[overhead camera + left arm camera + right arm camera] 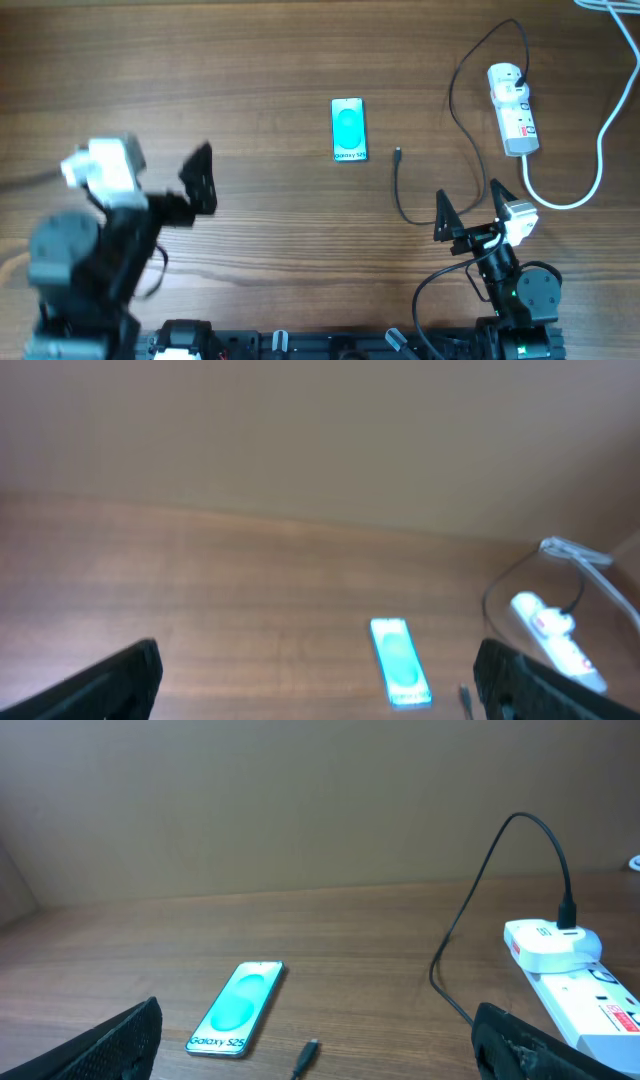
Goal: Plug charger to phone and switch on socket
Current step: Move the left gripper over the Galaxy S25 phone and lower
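The phone [348, 129] lies flat mid-table, its cyan screen up. It also shows in the left wrist view [400, 675] and in the right wrist view [238, 1008]. The charger's black plug tip [398, 154] lies loose just right of the phone, not touching it [308, 1053]. Its thin cable [455, 95] loops up to a white adapter [508, 78] plugged into the socket [515, 120], which is at the far right [585, 995]. My left gripper [200, 180] is open and empty, far left of the phone. My right gripper [470, 208] is open and empty, over the cable near the front.
The socket's thick white cord [590, 170] curves from its near end out to the right and runs up off the top right corner. The table is bare brown wood [250, 80]. A brown wall stands behind the table in both wrist views.
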You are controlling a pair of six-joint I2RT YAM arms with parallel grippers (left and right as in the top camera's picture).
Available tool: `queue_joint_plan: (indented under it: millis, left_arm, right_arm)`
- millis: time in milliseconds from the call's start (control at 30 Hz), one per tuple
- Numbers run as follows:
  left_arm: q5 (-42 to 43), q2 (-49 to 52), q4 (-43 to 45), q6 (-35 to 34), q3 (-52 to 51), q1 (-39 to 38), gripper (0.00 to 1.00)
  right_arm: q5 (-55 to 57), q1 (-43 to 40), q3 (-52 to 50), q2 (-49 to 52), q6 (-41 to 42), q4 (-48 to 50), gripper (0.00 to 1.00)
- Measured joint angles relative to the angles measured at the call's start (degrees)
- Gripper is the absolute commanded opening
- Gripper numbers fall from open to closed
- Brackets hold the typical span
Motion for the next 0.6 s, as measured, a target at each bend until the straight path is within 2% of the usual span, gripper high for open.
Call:
queue_joint_plan:
  millis: [133,233,333,400,467,600]
  left_arm:
    - [2.43,11.78,-3.23,-0.35,6.97,0.00,1.00]
    - [3.50,21.81,-9.84,-2.36,14.82,-0.70,0.99]
    - [2.75,35.43,-20.20,-3.76,30.25,-4.37,1.00]
    - [-0.68,45.90,-31.10,-6.29,43.36,-8.07,1.00]
    - [-4.31,54.62,-35.67,-9.25,50.69,-11.45,1.00]
    - [-3.28,63.71,-35.06,-11.98,52.30,-16.76,1.00]
  right_arm:
    - [0.00,0.00,0.00,0.00,0.00,0.02,1.00]
    - [0.00,0.00,0.00,0.00,0.00,0.02,1.00]
    - [0.00,0.00,0.00,0.02,0.00,0.09,1.00]
    - [0.00,0.00,0.00,0.02,0.00,0.04,1.00]
    - [0.00,0.00,0.00,0.00,0.00,0.02,1.00]
    - [0.00,0.00,0.00,0.00,0.00,0.02,1.00]
